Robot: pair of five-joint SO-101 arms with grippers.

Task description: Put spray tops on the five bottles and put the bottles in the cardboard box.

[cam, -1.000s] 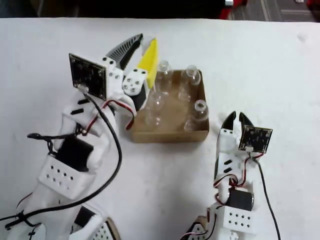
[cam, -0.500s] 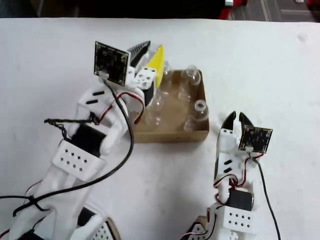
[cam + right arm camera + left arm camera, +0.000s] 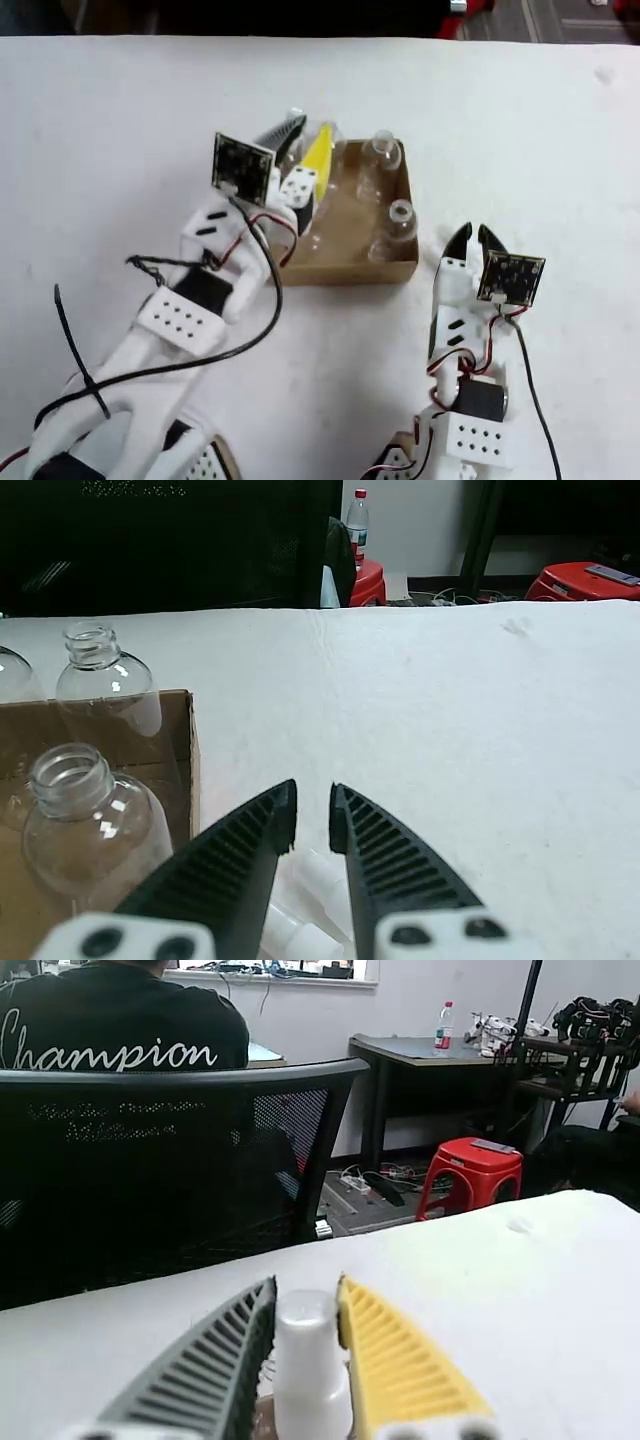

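White spray top (image 3: 304, 1365) sits pinched in the left tool's (image 3: 306, 1288) grip.

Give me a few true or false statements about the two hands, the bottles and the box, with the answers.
1. The left hand grips a white spray top. True.
2. The two bottles in the right wrist view wear spray tops. False: their necks are open.
3. The right hand holds a bottle. False: nothing is between its fingers, and it sits beside the box.
4. The box stands on a white table. True.
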